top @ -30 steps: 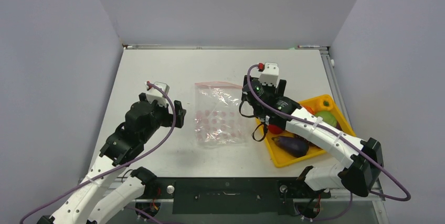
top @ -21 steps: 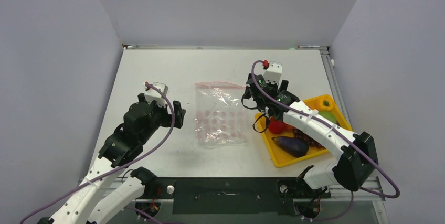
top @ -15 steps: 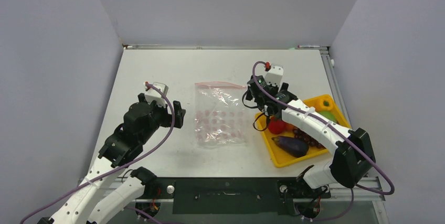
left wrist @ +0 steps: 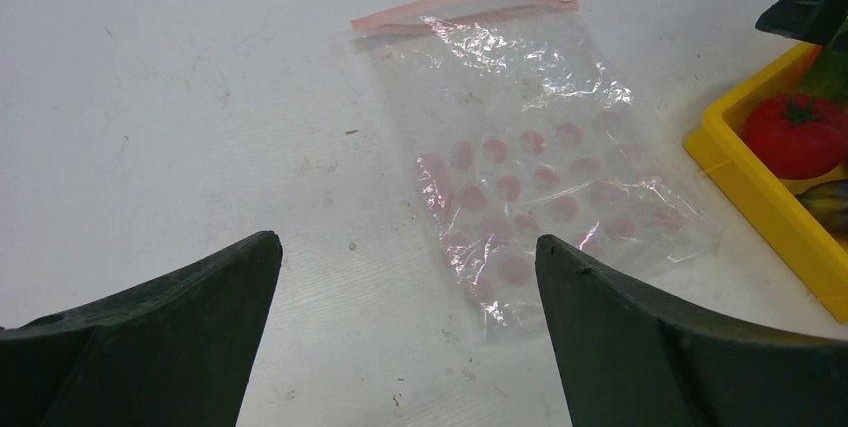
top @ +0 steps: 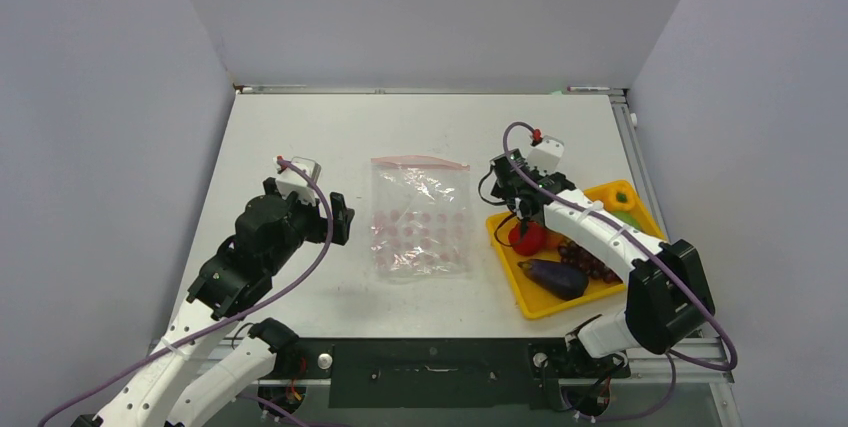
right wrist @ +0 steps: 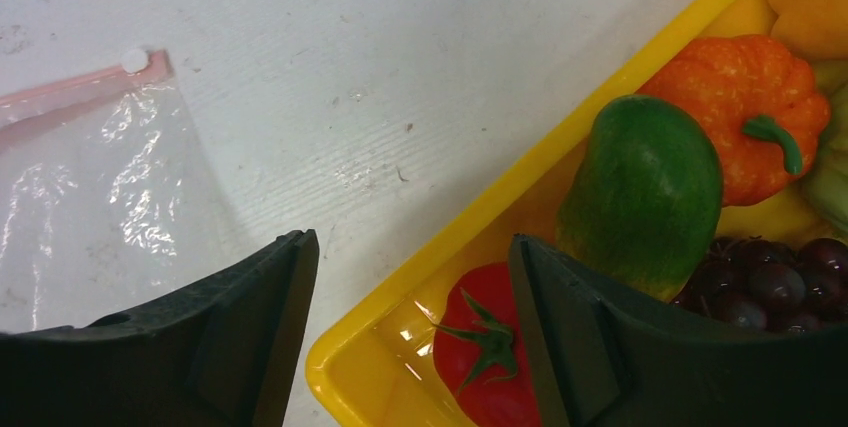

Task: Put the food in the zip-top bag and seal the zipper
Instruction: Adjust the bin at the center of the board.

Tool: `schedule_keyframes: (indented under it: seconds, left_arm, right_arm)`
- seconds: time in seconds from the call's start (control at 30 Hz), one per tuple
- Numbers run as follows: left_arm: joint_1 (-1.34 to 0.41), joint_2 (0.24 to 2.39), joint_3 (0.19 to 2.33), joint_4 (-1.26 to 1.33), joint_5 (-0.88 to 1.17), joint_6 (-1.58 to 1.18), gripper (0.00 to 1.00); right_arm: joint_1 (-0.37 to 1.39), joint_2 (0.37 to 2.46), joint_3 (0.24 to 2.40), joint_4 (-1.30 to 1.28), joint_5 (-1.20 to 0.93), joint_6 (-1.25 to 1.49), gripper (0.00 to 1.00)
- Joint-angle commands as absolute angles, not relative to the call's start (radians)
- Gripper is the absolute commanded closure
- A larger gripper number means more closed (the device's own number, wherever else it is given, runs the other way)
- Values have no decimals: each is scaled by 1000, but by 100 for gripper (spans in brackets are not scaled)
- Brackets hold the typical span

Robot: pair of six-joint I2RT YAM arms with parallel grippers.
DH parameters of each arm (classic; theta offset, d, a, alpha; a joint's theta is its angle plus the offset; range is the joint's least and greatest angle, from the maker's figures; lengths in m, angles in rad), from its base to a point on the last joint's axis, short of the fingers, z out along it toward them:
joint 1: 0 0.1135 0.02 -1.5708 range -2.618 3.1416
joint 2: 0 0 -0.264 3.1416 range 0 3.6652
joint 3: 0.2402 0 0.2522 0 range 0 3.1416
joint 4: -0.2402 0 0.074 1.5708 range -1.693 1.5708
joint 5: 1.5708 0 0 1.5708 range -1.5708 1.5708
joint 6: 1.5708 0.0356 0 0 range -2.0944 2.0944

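two claws gape empty: left gripper [left wrist: 405,239] low in frame facing the zip-top bag [left wrist: 540,177]; i'd centre right gripper [right wrist: 412,239] astride the tomato [right wrist: 490,367], clear of the tray [right wrist: 560,142] rim.

My right gripper [top: 523,219] has swung rightward, away from the zip-top bag's [top: 420,222] right edge, and now hangs over the left corner of the yellow tray [top: 548,307], just above the now-uncovered red tomato [top: 527,238].

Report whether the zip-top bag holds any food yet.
Empty: the zip-top bag lies flat, nothing inside; the food sits in the yellow tray.
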State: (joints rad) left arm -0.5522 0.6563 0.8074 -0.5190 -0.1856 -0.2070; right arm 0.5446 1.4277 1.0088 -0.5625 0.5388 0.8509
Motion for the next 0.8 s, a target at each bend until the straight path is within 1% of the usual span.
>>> schedule_keyframes:
  seconds: [0.0, 0.27, 0.63, 0.77]
  left_arm:
    - [-545, 647, 838, -480, -176, -218, 4]
    - [-545, 649, 838, -479, -176, -218, 4]
    - [-545, 650, 838, -478, -175, -218, 4]
    - [-546, 649, 837, -479, -173, -218, 4]
  right_arm:
    - [496, 1434, 980, -529, 500, 893, 31]
    - [444, 1456, 941, -485, 447, 898, 35]
    - [430, 1507, 924, -451, 420, 899, 40]
    - [428, 1520, 919, -441, 415, 897, 43]
